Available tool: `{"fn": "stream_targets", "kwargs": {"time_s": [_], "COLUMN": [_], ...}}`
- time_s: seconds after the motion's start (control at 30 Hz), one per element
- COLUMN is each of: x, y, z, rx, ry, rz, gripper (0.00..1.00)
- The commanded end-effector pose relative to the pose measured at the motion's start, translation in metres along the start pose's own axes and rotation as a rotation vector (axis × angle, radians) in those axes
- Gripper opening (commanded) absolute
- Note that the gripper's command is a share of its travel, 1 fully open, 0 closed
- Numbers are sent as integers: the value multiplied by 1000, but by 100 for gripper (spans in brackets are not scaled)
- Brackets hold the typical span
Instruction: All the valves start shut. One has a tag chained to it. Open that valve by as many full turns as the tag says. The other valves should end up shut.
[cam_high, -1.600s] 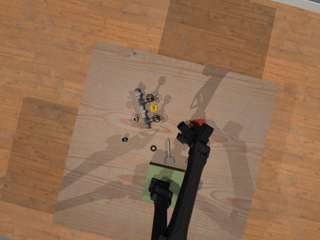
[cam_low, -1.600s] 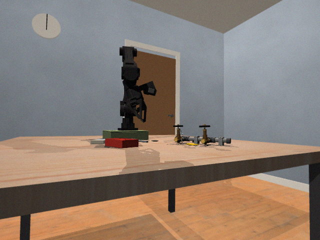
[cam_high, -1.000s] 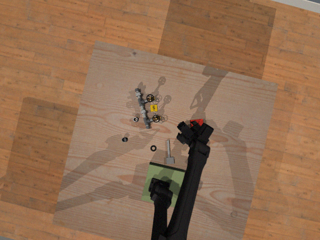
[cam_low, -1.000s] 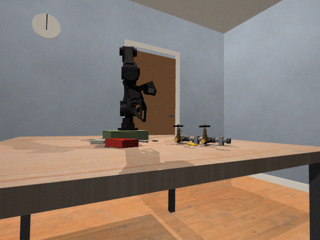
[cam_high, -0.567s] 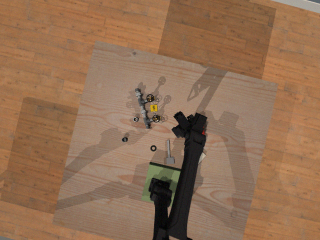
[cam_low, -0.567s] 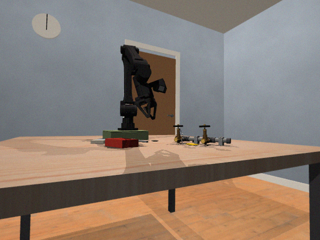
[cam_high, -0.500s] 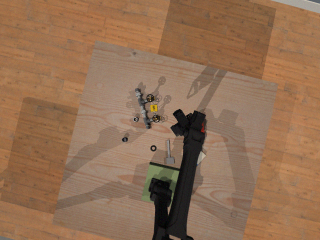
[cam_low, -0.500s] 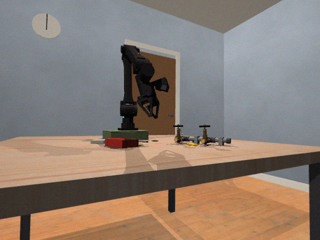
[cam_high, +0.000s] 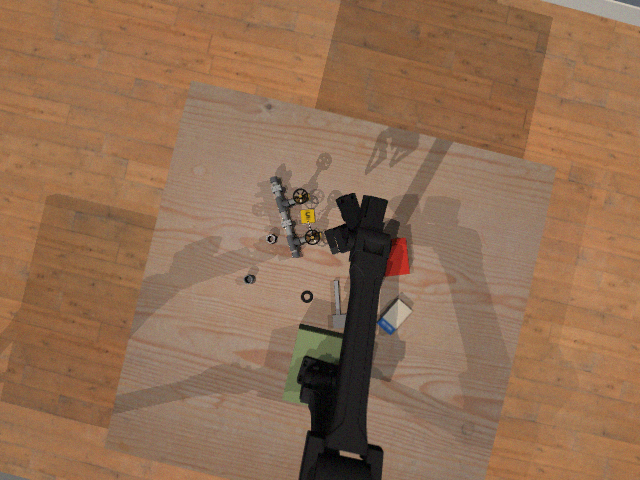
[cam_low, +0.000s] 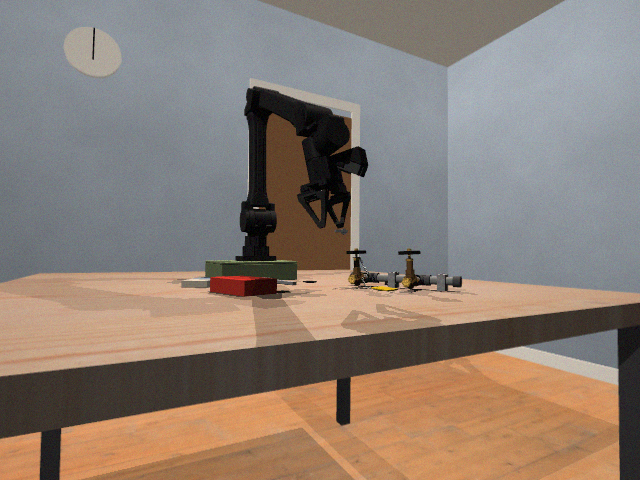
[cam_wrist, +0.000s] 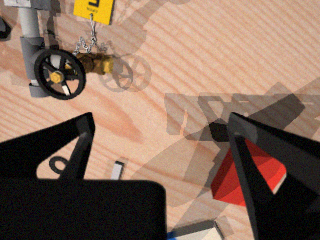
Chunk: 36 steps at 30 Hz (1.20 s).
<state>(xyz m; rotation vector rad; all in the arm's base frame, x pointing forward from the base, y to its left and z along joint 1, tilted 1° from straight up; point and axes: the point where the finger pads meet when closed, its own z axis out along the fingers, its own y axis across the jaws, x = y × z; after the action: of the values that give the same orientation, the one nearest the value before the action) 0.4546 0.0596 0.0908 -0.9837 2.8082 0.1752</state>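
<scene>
A grey pipe (cam_high: 284, 217) lies on the table and carries two valves with black handwheels. The far valve (cam_high: 300, 195) has no tag. The near valve (cam_high: 312, 237) shows in the wrist view (cam_wrist: 57, 75) at the upper left. A chain joins it to a yellow tag (cam_high: 308, 215), which lies flat between the valves and is cut off at the top of the wrist view (cam_wrist: 92, 10). Its digit is too small to read surely. My gripper (cam_low: 325, 219) is open and empty, high above the table, to the right of the near valve (cam_low: 356, 266). Its fingers frame bare wood.
A red block (cam_high: 398, 256) lies right of the arm, under my right finger in the wrist view (cam_wrist: 247, 177). A white and blue box (cam_high: 395, 315), a grey tool (cam_high: 337, 304), a black ring (cam_high: 307, 292), a nut (cam_high: 270, 238) and a small dark cylinder (cam_high: 249, 279) lie around. The arm stands on a green base (cam_high: 312, 361).
</scene>
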Motion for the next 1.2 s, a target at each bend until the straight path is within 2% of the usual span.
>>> {"fn": "stream_targets", "kwargs": {"time_s": [0.0,0.07,0.1,0.37,0.63,0.9,1.0,1.07,1.17], "x": [-36,-36,-45,-72,-92,-120,-124,-124,-123], "y": [-1,-1,6,31,52,88,94,90,85], "z": [-20,-20,-21,-26,-29,-36,-37,-55,-53], "rx": [22,22,25,43,67,119,129,130,132], "ry": [-13,-13,4,55,88,130,136,100,105], "rz": [118,118,162,302,405,563,588,602,612], "gripper": [100,100,100,100,100,100,100,100,100]}}
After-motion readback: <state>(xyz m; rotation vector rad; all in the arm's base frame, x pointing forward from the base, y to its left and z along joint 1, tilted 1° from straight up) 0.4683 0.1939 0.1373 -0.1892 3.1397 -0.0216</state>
